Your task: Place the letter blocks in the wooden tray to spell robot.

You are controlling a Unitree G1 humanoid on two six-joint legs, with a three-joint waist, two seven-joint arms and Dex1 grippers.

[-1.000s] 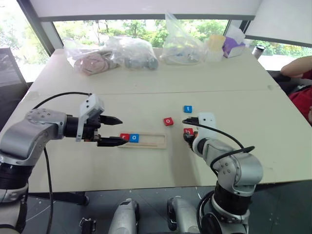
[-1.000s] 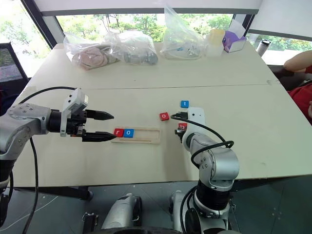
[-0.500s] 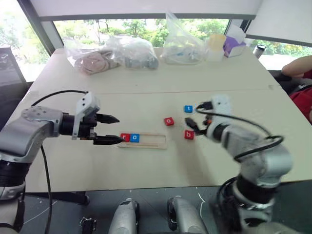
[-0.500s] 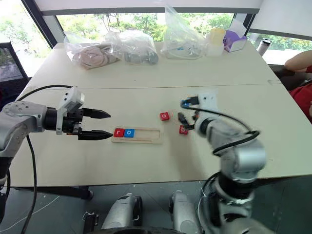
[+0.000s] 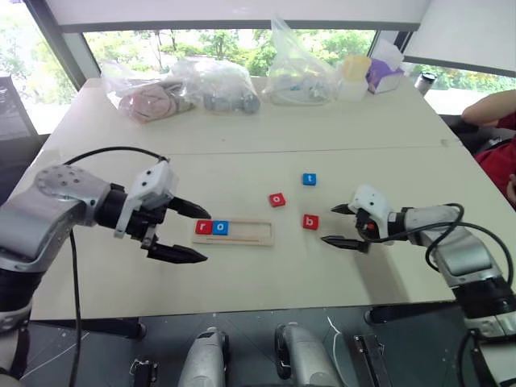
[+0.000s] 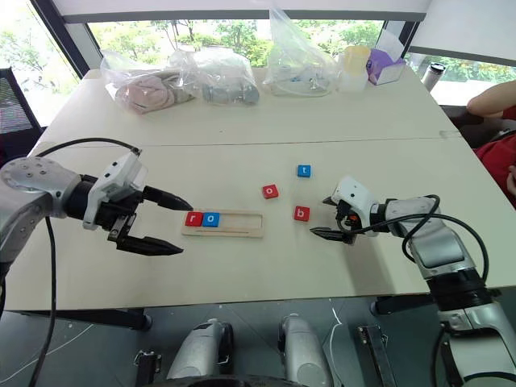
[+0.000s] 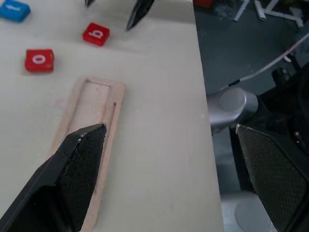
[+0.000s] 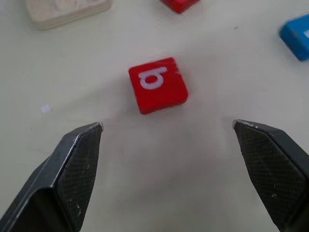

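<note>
Letter blocks: a red r tile (image 5: 204,227) and blue o tile (image 5: 222,228) sit in the long pale-wood tray (image 5: 251,235); red b (image 5: 311,222), red o (image 5: 277,199) and blue t (image 5: 310,179) lie loose on the cream desk (image 5: 242,161). Left end effector (image 5: 187,233) and right end effector (image 5: 340,225) both gape wide, empty.

The right hand (image 8: 166,133) has its two black fingers (image 8: 72,169) spread wide apart, with nothing between them. Ahead of the fingertips, on the pale surface (image 8: 203,159), lies a red letter block (image 8: 158,85) with a white b, flat and a little turned, apart from both fingers and roughly centred between them. Beyond it, the edge of another red block (image 8: 179,4) shows, its letter out of sight. A blue block (image 8: 297,35) lies off to one side, cut by the frame. A pale-wood corner of the wooden tray (image 8: 67,10) sits on the other side.
</note>
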